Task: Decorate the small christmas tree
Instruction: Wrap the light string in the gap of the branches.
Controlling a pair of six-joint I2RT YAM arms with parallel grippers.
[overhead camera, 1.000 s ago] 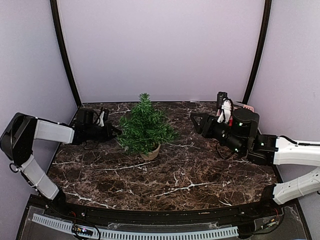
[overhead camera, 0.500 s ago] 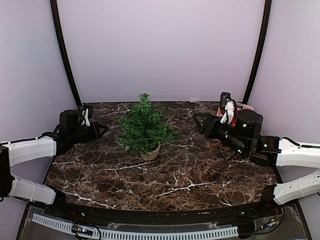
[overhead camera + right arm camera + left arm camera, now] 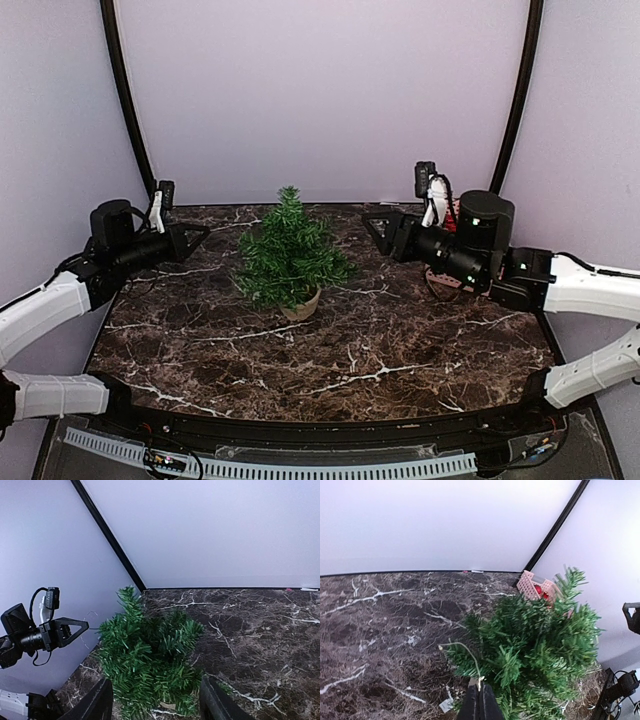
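The small christmas tree [image 3: 290, 255] stands upright on its tan base [image 3: 301, 305] at the middle back of the marble table. It also shows in the left wrist view [image 3: 535, 655] and the right wrist view [image 3: 150, 655]. My left gripper [image 3: 197, 236] hovers left of the tree, apart from it. Its jaws are shut on a thin pale wire [image 3: 470, 657] that curls up from the fingertips. My right gripper [image 3: 378, 232] hovers right of the tree near its upper half, open and empty, its fingers [image 3: 102, 702] framing the tree.
A pink basket [image 3: 535, 586] with red ornaments sits at the back right corner behind the tree, mostly hidden by the right arm in the top view. Black frame posts [image 3: 128, 110] and purple walls enclose the table. A small white tag [image 3: 445, 706] lies on the marble.
My left gripper has drawn back to the left and risen, away from the tree's branches. My right gripper has lifted and moved left toward the tree.
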